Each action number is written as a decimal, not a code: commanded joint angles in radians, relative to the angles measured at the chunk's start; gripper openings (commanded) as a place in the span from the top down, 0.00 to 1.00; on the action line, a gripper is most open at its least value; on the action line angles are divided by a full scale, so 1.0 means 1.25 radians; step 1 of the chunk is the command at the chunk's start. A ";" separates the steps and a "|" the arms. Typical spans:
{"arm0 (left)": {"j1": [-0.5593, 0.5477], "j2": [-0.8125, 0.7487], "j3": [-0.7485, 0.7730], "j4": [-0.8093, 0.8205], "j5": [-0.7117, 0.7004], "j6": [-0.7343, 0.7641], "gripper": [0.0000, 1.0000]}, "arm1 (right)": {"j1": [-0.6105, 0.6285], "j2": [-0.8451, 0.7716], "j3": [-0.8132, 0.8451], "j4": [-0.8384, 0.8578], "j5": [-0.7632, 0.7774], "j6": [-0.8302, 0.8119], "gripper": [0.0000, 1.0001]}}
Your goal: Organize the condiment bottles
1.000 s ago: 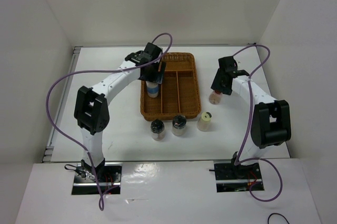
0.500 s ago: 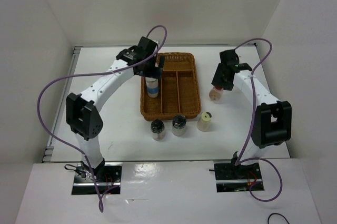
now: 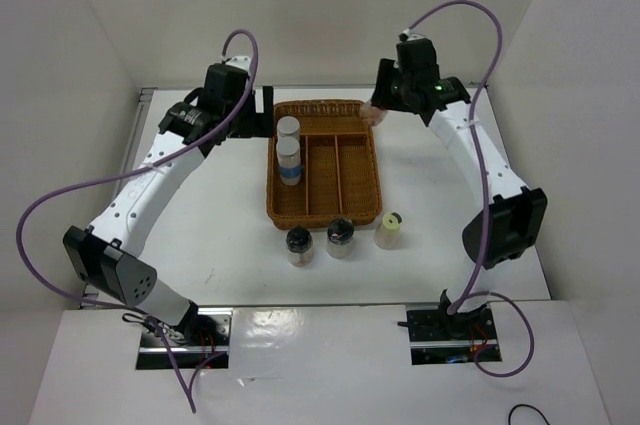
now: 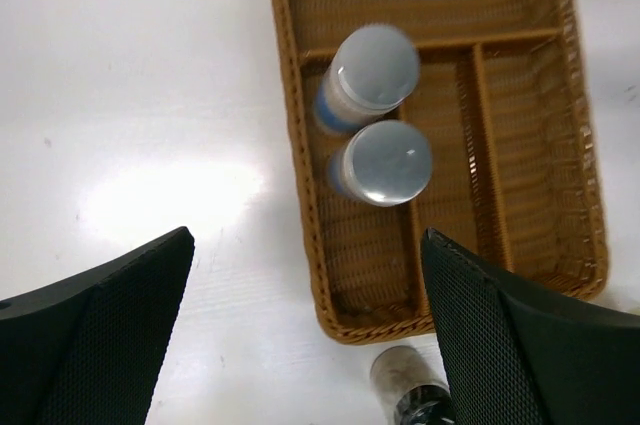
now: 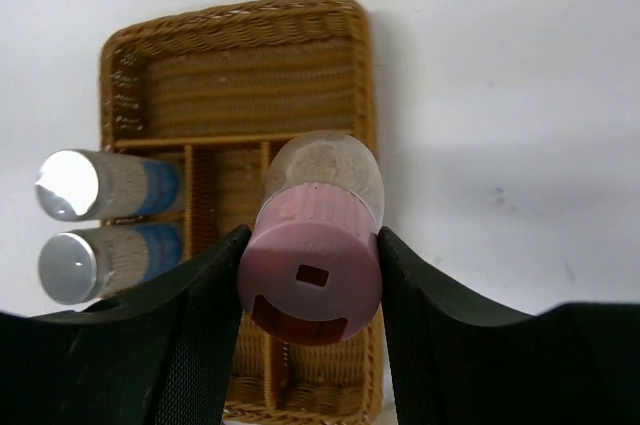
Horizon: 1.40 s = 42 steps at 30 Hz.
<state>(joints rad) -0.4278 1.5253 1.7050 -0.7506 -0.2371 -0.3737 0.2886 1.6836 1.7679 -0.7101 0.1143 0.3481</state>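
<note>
White worktop point(image 3: 200, 205) carries a brown wicker divided tray point(image 3: 325, 218); right tool point(image 5: 312, 285) clamps a pink-capped shaker bottle point(image 5: 318, 245), left tool point(image 4: 307, 245) gapes empty above two white silver-topped bottles point(image 4: 380, 162)

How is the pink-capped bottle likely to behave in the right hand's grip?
Likely rigid: the pink-capped bottle shows no squashing where the right hand clamps its cap. Its smooth round sides could slip or twist in that grip. Tall and narrow, it may tip if set down unevenly in the wicker tray.
</note>
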 commanded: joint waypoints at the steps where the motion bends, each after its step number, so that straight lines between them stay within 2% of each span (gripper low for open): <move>1: 0.017 -0.038 -0.059 0.032 0.008 -0.035 0.00 | 0.056 0.075 0.075 0.008 -0.048 -0.040 0.97; 9: 0.059 -0.123 -0.160 0.040 0.001 -0.065 0.00 | 0.139 0.227 0.201 0.016 -0.085 -0.078 0.97; 18: 0.101 -0.170 -0.223 0.047 0.008 -0.080 0.00 | 0.170 0.315 0.209 0.031 -0.101 -0.093 0.97; 31: 0.115 -0.163 -0.223 0.047 0.023 -0.073 0.00 | 0.178 0.365 0.165 0.092 -0.089 -0.086 0.97; 33: 0.123 -0.162 -0.223 0.047 0.030 -0.066 0.00 | 0.178 0.375 0.174 0.092 -0.079 -0.086 0.93; 39: 0.123 -0.155 -0.239 0.047 0.030 -0.066 0.00 | 0.178 0.390 0.166 0.092 -0.053 -0.086 0.93; 42: 0.123 -0.155 -0.246 0.047 0.037 -0.066 0.00 | 0.178 0.390 0.166 0.092 -0.046 -0.086 0.88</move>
<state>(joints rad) -0.2817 1.3315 1.4055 -0.7235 -0.2104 -0.4515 0.5018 2.1719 1.9701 -0.6392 0.0208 0.2451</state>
